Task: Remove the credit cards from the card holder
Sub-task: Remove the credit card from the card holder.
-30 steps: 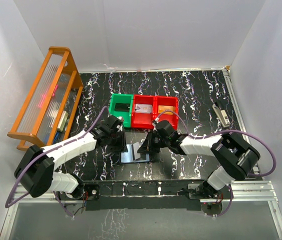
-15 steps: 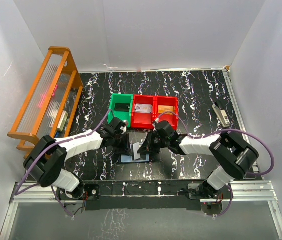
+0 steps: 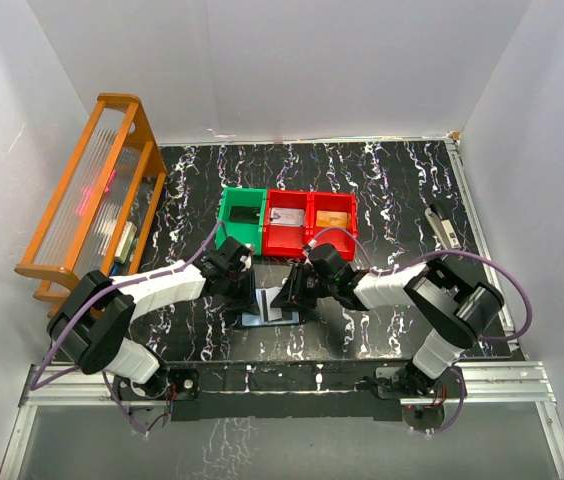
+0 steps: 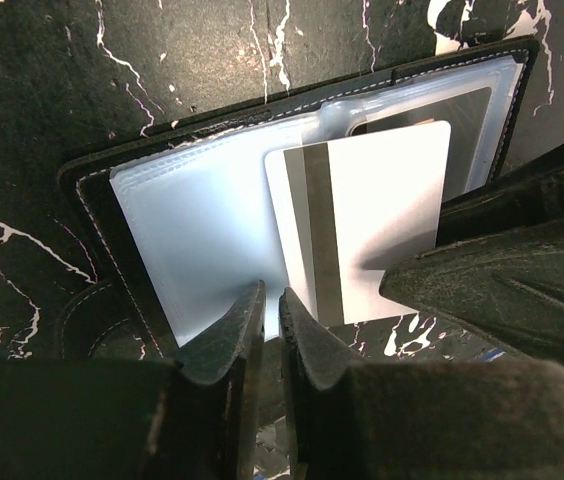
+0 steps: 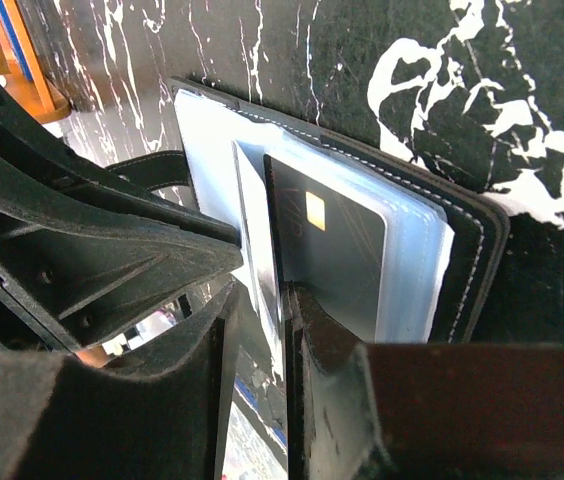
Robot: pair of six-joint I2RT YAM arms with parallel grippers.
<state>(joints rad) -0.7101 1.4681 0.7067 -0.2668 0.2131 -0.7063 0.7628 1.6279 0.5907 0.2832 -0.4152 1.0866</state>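
Top camera: fixed above and behind the arm bases [image 3: 182, 380], facing the back wall [image 3: 292, 70], wide enough for the whole marbled table [image 3: 382, 180].
Left wrist camera: rides behind the left gripper [image 4: 270, 295], very close, looking steeply down on the open card holder [image 4: 212, 210].
Right wrist camera: equally close behind the right gripper [image 5: 262, 300], facing the card holder from the opposite side.
Shared ground: all three show the card holder near the table's front edge; each wrist view catches the other gripper's fingers [image 4: 502, 270].
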